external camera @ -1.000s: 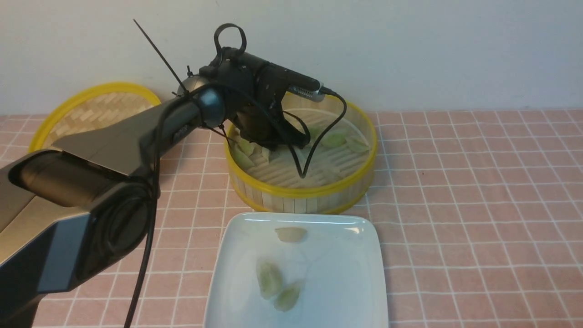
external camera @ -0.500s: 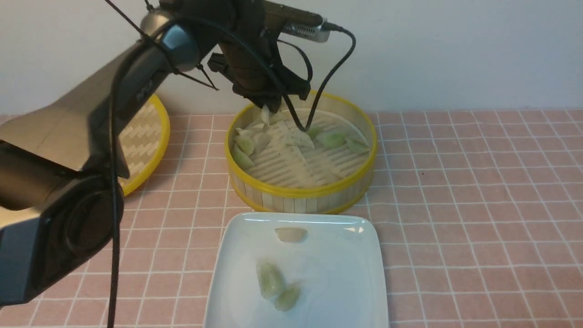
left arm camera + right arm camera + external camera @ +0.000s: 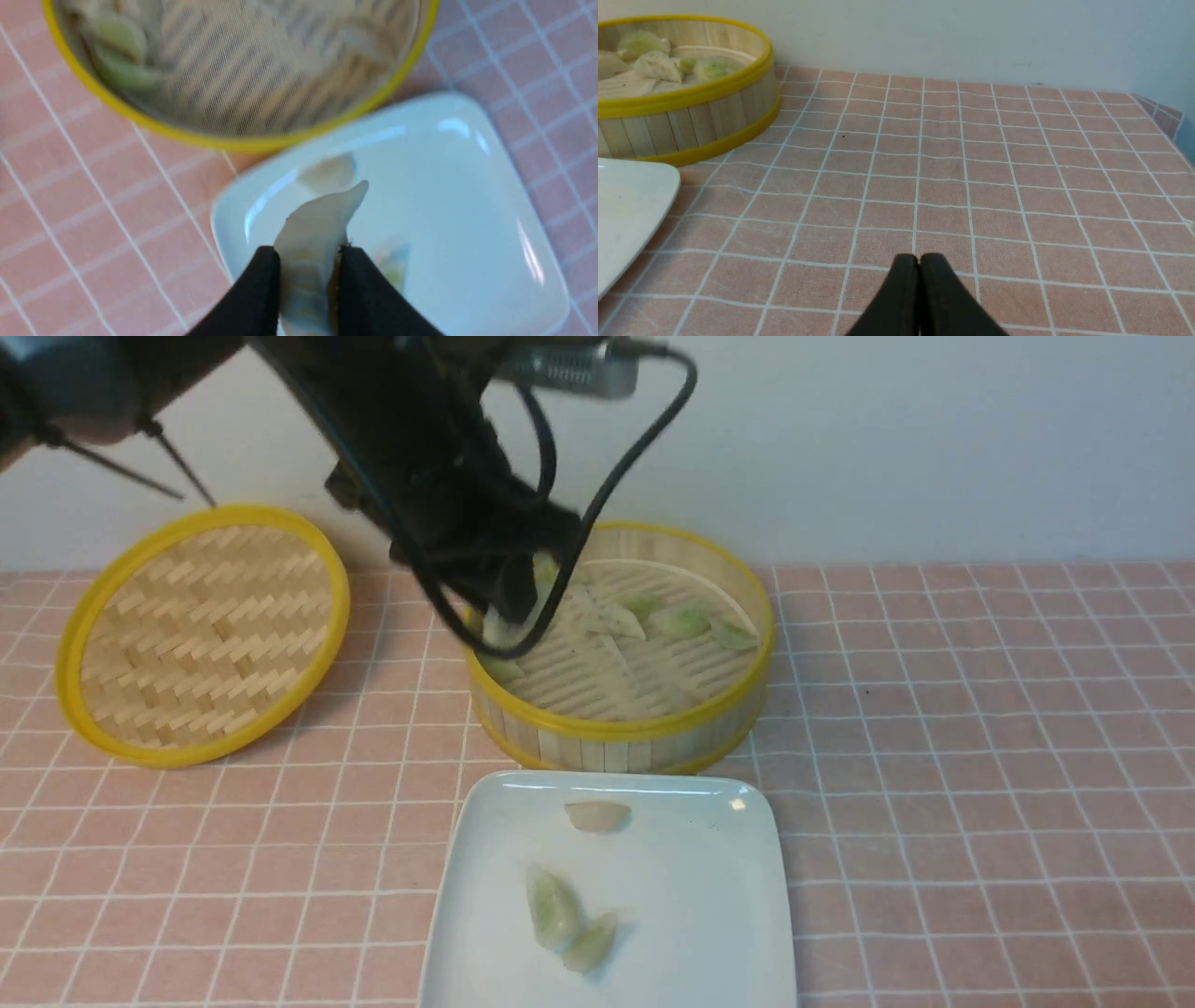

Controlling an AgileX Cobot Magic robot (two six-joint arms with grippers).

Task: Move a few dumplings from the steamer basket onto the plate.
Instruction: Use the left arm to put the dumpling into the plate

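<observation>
- Dumplings (image 3: 553, 907) lie on the plate (image 3: 691, 915), nearest the robot. There are three: two touching toward the front and one alone by the far rim. The plate's right half is bare, with room for more.
- Right gripper (image 3: 919, 261) sits low over the pink checked cloth (image 3: 1017, 154), its jaws pressed together on nothing. It looks parked out of the way, off to the plate's side.
- Left gripper (image 3: 309, 254) pinches one pale dumpling (image 3: 322, 214) by its lower part, the fingers parted only by the dumpling's thickness, so the crescent's tip stands free. From the front it hangs above the basket's left side, and its own camera looks onto the plate. This reads as a carry toward a drop there.
- Steamer basket (image 3: 616, 728) stands just behind the plate, which keeps each carry short. Several green dumplings (image 3: 681, 619) lie on its slatted floor.
- Woven lid (image 3: 201, 633) is set well to the basket's left, clear of the arm; whether it lies flat or leans cannot be told.
- No brand, label or writing can be read anywhere.
</observation>
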